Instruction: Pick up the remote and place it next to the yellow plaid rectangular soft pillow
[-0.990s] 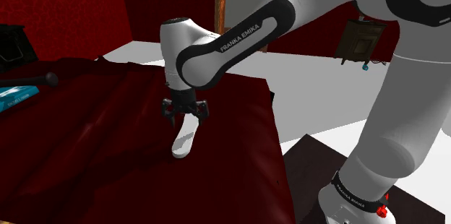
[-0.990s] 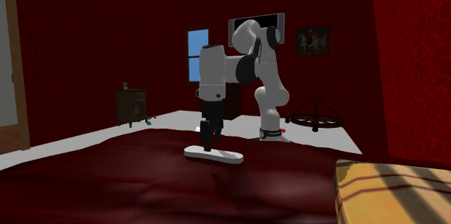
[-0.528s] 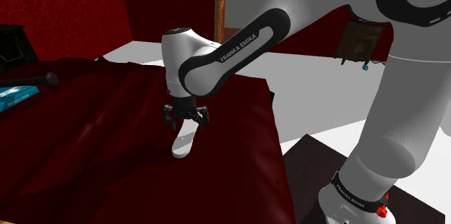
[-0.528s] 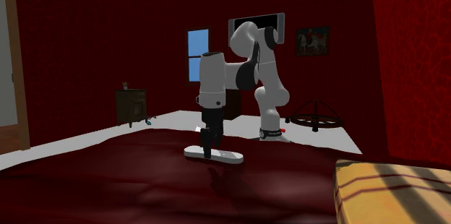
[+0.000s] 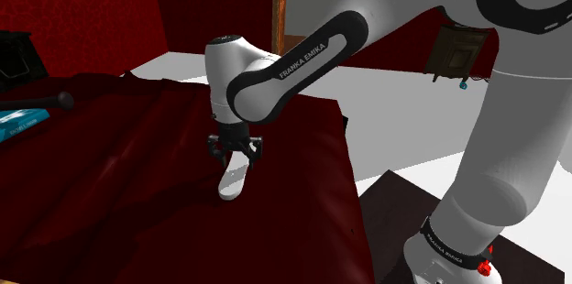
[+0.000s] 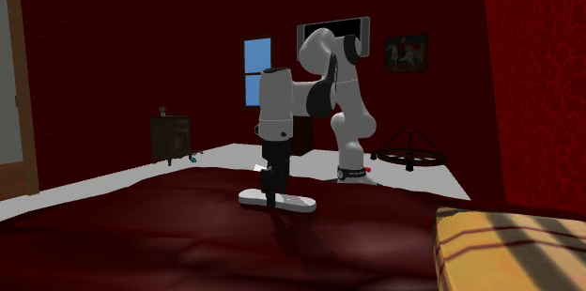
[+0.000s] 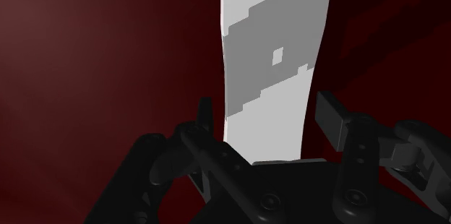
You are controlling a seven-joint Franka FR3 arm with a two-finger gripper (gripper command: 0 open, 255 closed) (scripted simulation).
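A white and grey remote [image 5: 231, 180] lies flat on the dark red bed cover [image 5: 110, 200], near the edge by the stand. My gripper [image 5: 234, 152] points straight down over the remote's far end, its fingers partly closed, with a gap still at each long side. In the wrist view the remote [image 7: 275, 56] runs out from between the two black fingers [image 7: 329, 114], which stand either side of its narrow end, not yet touching it. From across the bed, the gripper [image 6: 270, 195] stands on the remote [image 6: 291, 203]. The yellow plaid pillow [image 6: 507, 247] lies at the second exterior view's lower right, well away from the remote.
A blue book [image 5: 20, 122] and a black handled object [image 5: 55, 101] lie at the shoulder view's left. The bed's edge [image 5: 353, 209] drops off just right of the remote. A dark cabinet [image 6: 174, 137] and a wheel-like object [image 6: 413, 153] stand on the white floor beyond.
The gripper came down onto the remote's end, and its fingers drew together a little, not yet to the remote's sides. The remote has not moved.
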